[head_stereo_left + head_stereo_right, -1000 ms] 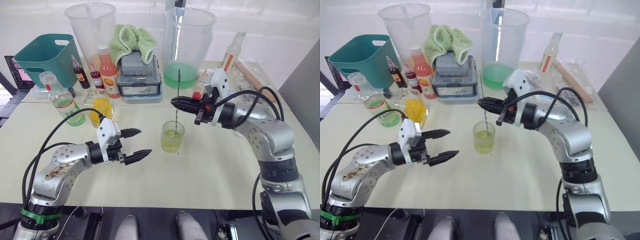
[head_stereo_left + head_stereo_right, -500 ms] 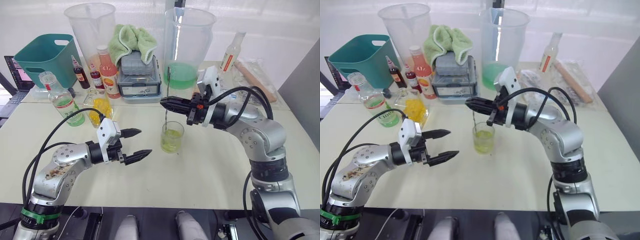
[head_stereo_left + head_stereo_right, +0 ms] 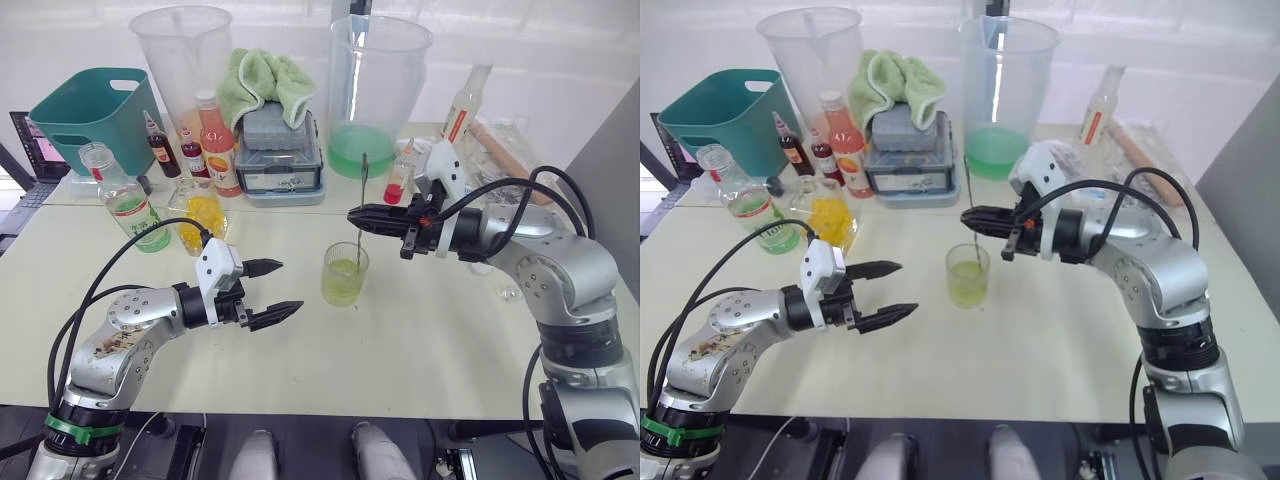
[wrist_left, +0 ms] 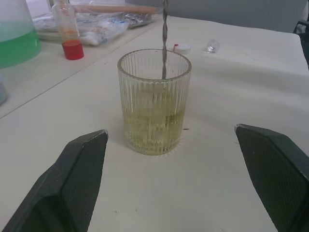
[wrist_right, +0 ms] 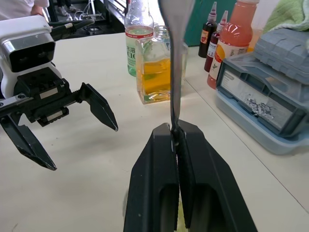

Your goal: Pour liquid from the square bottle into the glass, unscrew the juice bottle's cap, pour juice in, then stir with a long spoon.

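i take the glass (image 3: 345,274) as my landmark; it stands on the cream table (image 3: 420,340), ribbed, and holds yellow-green liquid in its lower half. my right gripper (image 3: 361,219) sits just above and behind the glass, its two black fingers pressed tight on the long spoon (image 3: 361,196). the spoon stands nearly upright, its twisted stem dropping inside the glass rim, its upper end rising above the fingers. my left gripper (image 3: 273,291) hangs to the left of the glass, apart from it, fingers spread wide and holding nothing, pointing toward the glass. the square bottle (image 3: 200,214) with yellow liquid stands further left and behind the glass, and the juice bottle (image 3: 121,201) is just beyond that, slightly to its right. in the left wrist view i see a small white cap (image 4: 182,48) lying on the table past the glass.
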`<action>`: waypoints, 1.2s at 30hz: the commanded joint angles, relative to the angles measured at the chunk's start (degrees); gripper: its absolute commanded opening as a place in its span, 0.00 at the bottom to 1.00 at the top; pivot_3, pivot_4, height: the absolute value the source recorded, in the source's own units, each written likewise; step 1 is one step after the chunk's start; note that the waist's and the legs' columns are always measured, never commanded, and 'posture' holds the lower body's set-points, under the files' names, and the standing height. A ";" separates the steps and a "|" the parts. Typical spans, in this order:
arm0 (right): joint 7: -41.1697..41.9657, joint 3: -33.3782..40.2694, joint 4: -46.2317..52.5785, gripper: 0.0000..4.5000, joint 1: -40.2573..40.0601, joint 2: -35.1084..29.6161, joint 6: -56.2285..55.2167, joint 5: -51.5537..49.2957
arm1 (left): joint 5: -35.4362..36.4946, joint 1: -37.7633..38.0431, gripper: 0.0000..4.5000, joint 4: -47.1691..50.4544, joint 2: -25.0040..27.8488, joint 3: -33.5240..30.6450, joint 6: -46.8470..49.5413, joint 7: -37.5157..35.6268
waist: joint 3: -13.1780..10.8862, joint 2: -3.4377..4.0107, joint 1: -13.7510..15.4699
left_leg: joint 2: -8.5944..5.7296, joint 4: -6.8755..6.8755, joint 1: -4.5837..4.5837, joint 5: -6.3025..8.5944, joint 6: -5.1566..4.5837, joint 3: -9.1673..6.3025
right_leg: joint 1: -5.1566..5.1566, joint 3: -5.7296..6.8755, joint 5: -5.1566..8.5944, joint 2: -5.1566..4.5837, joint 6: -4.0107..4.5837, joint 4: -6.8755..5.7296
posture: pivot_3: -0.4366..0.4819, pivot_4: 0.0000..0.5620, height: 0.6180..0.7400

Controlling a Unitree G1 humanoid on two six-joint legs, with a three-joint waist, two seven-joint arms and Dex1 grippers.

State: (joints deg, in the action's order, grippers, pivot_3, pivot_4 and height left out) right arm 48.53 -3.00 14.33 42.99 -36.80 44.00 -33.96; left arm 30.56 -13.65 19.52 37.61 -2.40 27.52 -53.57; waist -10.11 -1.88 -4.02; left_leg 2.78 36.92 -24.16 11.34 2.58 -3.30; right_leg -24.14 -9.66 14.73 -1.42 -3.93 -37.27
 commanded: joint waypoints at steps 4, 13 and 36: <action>-0.79 2.50 -2.59 0.00 2.34 2.93 -7.39 1.85 | 0.50 -0.65 0.99 1.19 0.34 -0.85 -1.21 -0.61 | 0.00 0.00 -0.09 | 0.00 0.00 0.00 0.00 0.00 0.00 | 0.00 0.00 0.00 0.00 0.00 0.00 | 0.48 0.27 0.90; -0.66 2.41 -2.76 0.00 1.84 10.37 -7.62 -1.51 | 0.33 -0.56 0.99 1.31 0.48 -1.01 -1.24 -0.53 | 0.00 0.00 0.07 | 0.00 0.00 -0.01 0.00 0.00 -0.01 | 0.00 0.01 -0.01 -0.01 0.01 -0.05 | 0.48 0.27 0.90; -2.00 11.25 2.12 0.00 4.70 3.59 1.54 -12.69 | -0.15 -0.83 0.99 0.34 0.48 -0.74 -2.63 -1.22 | 0.00 0.00 -0.04 | -0.02 0.04 0.09 0.00 0.00 -0.01 | -0.03 0.00 0.01 0.01 0.01 -0.34 | 0.48 0.27 0.90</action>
State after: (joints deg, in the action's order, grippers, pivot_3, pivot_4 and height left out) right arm 47.09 5.34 14.19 45.98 -32.35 44.66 -44.12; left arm 30.33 -13.65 19.29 37.89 -2.41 26.15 -54.61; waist -10.11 -1.88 -4.05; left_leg 2.76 36.95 -24.07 11.34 2.58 -3.31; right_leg -24.17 -9.66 14.74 -1.41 -3.92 -37.60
